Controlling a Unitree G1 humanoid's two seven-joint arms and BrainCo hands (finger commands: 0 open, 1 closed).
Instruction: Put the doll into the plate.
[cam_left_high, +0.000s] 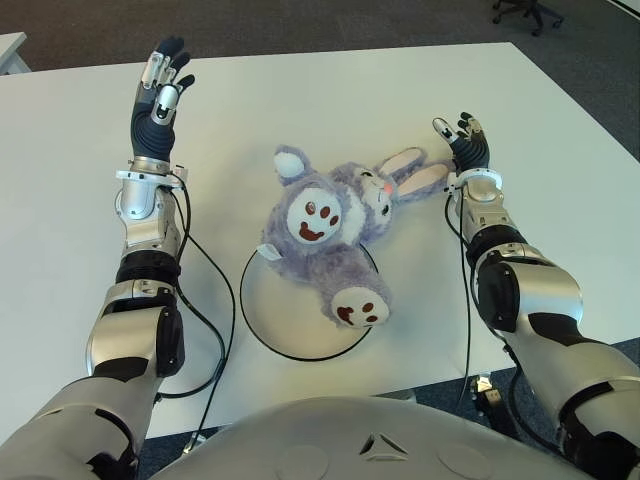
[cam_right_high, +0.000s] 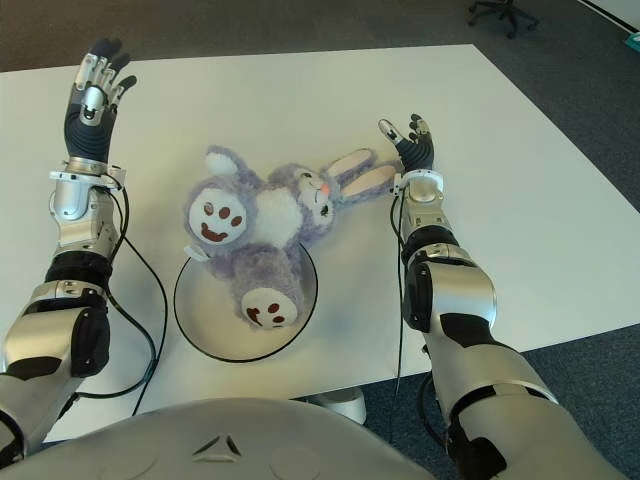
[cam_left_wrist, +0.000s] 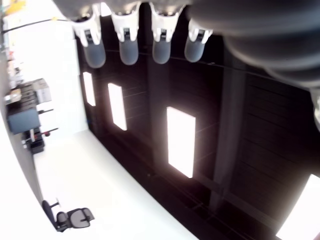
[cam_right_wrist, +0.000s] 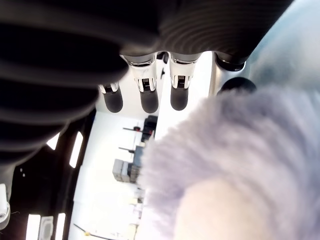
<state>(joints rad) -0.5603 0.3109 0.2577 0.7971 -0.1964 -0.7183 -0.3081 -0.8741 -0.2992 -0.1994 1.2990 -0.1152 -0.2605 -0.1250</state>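
Note:
A purple plush rabbit doll (cam_left_high: 335, 235) lies on its back, its lower body and one foot over the white black-rimmed plate (cam_left_high: 270, 315), its head and pink ears reaching right past the rim. My right hand (cam_left_high: 463, 142) is open, fingers spread, just right of the ears (cam_left_high: 420, 170); the fur (cam_right_wrist: 235, 165) fills the right wrist view close to my fingers (cam_right_wrist: 149, 97). My left hand (cam_left_high: 162, 85) is raised at the far left, well away from the doll, fingers (cam_left_wrist: 127, 47) straight and holding nothing.
The white table (cam_left_high: 560, 180) extends on all sides of the plate. Black cables (cam_left_high: 215, 290) loop from my left arm beside the plate. An office chair (cam_left_high: 525, 12) stands on the dark floor beyond the table's far right corner.

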